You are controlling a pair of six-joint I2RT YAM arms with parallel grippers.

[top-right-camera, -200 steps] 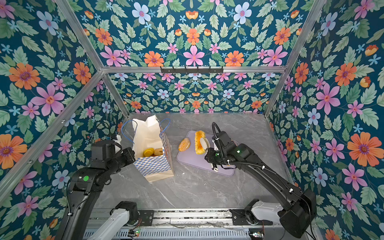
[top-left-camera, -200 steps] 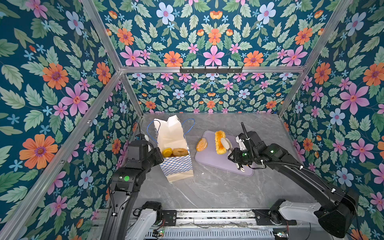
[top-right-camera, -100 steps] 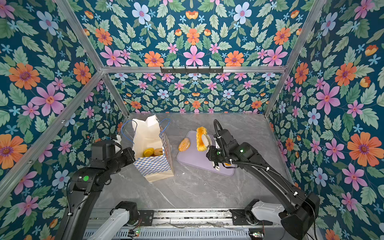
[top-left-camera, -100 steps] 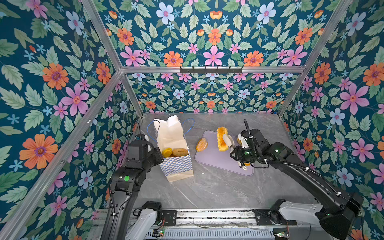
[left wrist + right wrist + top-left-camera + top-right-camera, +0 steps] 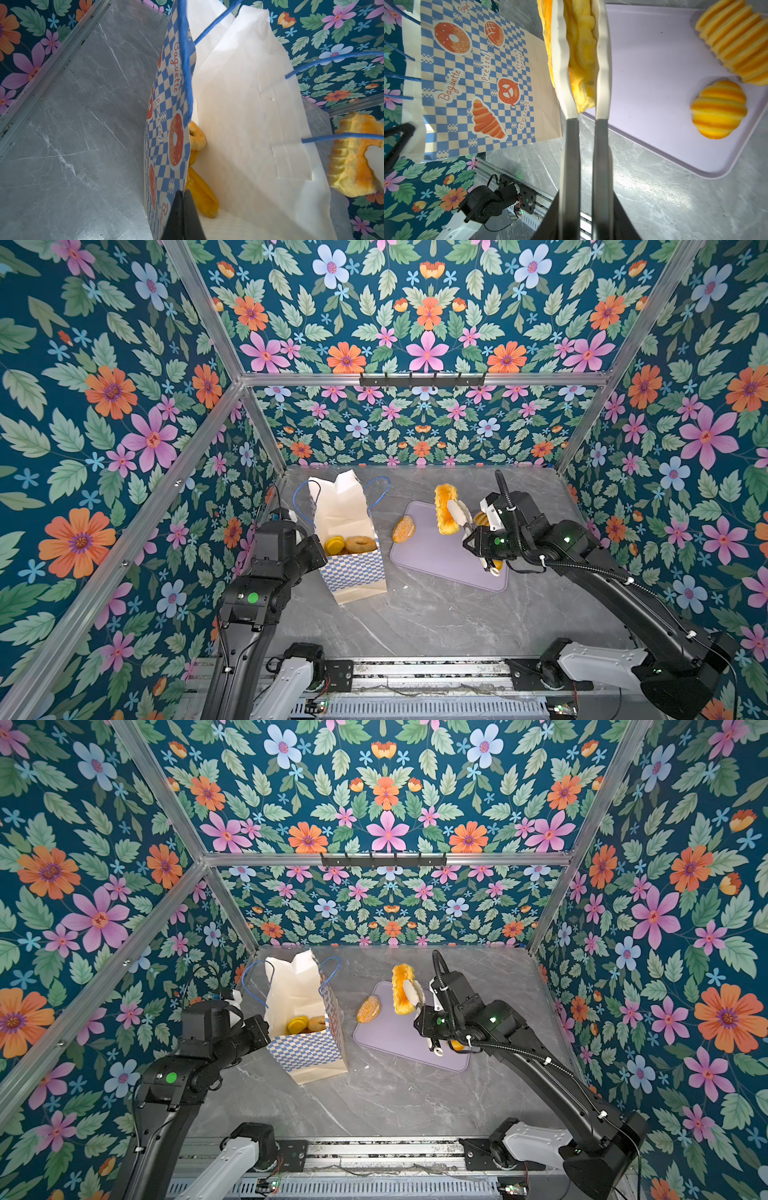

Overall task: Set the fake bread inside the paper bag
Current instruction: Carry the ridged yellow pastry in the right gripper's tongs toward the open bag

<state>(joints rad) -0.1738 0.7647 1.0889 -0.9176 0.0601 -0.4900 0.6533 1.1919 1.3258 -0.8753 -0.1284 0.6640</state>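
The paper bag (image 5: 349,531) (image 5: 299,1002) stands open at the left. My left gripper (image 5: 183,195) is shut on the rim of its checkered wall (image 5: 166,124). Inside lie a bagel ring (image 5: 360,544), a yellow roll (image 5: 335,544) and a long loaf (image 5: 201,197). My right gripper (image 5: 584,195) is shut on metal tongs, and their white tips (image 5: 562,62) pinch a ridged long loaf (image 5: 581,52) (image 5: 444,510) held above the lilac tray (image 5: 436,560). An oval bun (image 5: 403,529) lies on the tray's left edge. A ridged loaf (image 5: 735,41) and a round roll (image 5: 718,109) rest on the tray.
Flowered walls close in the marble table (image 5: 415,622) on three sides. A metal rail (image 5: 415,668) with both arm bases runs along the front edge. The blue cord handles (image 5: 380,489) stick up from the bag's mouth.
The right arm has lifted the tongs and the long loaf a little higher over the tray's back edge. The left arm and the bag have not moved.
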